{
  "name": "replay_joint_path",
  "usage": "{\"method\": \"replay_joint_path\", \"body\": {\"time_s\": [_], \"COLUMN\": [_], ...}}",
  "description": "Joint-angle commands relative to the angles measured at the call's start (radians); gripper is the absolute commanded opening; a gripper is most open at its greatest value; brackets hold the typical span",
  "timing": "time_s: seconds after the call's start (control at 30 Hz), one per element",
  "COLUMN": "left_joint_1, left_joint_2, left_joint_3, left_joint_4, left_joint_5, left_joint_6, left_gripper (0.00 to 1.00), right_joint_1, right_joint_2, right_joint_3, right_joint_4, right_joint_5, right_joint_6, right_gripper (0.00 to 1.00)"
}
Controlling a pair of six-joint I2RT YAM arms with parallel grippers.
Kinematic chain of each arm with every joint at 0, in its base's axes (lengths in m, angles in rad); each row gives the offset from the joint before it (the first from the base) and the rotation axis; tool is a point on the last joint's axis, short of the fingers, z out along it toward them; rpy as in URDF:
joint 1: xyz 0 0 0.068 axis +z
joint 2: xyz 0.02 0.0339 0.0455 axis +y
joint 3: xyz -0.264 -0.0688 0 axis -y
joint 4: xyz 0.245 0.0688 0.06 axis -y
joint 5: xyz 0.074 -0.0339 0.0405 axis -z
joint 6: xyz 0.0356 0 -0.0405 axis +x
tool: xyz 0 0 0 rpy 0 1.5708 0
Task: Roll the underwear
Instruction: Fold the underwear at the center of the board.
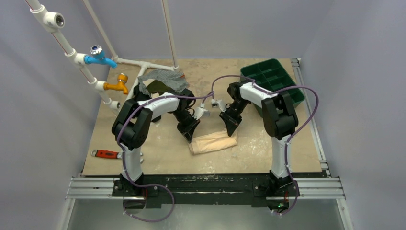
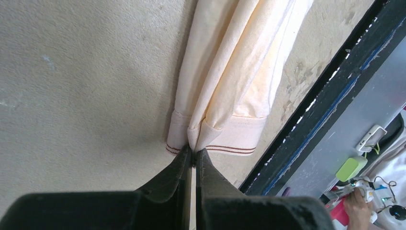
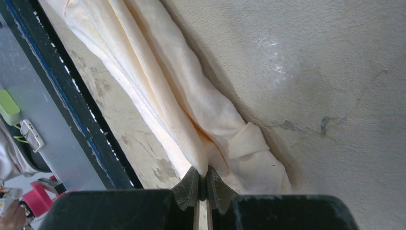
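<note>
The underwear [image 1: 212,142] is a pale beige-peach cloth, folded into a long strip on the tan table near the front middle. My left gripper [image 1: 190,138] is at its left end, shut on a pinched fold of the striped band [image 2: 218,139]. My right gripper [image 1: 231,132] is at its right end, shut on a pinched fold of the cloth [image 3: 210,129]. In the left wrist view the gripper [image 2: 194,152] has its fingers pressed together on the band edge. In the right wrist view the gripper [image 3: 203,173] has its fingers closed on a ridge of cloth.
A green divided tray [image 1: 273,79] stands at the back right. Grey striped and olive-green garments [image 1: 163,82] lie at the back centre. White pipes with a blue tap [image 1: 99,56] and an orange tap [image 1: 118,84] stand at the left. A red-handled wrench [image 1: 106,154] lies front left.
</note>
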Motion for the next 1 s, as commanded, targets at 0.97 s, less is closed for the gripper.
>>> {"method": "replay_joint_path", "body": {"time_s": [0.97], "left_joint_1": [0.005], "left_joint_2": [-0.004], "left_joint_3": [0.019], "left_joint_4": [0.043], "left_joint_5": [-0.011], "left_joint_6": [-0.017], "left_gripper": [0.00], "right_joint_1": [-0.073], "right_joint_2": [-0.235], "right_joint_3": [-0.015], "right_joint_4": [0.133], "right_joint_5": [-0.043], "right_joint_6": [0.085], "right_gripper": [0.28]}}
